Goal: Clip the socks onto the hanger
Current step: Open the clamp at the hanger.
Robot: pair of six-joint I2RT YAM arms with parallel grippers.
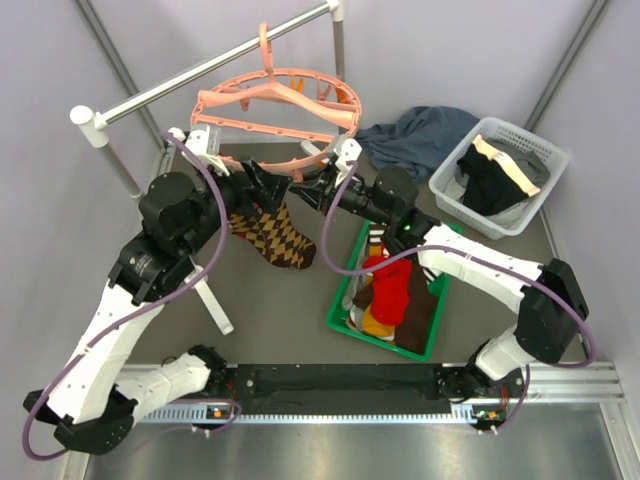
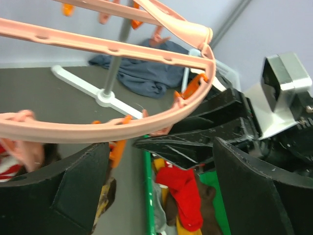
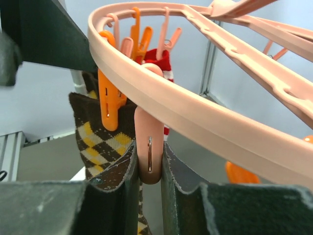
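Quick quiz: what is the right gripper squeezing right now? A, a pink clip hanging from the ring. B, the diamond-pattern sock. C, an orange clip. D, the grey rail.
A: in the right wrist view the right gripper is closed on either side of a pink clip hanging under the hanger ring, while the orange clip hangs beside it, outside the grip.

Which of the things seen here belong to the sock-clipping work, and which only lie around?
Job: hanger; argyle sock hanging from it; socks in the green tray; pink clip pinched by the right end effector.
Lying about: blue-grey cloth; white basket of garments; grey rail.
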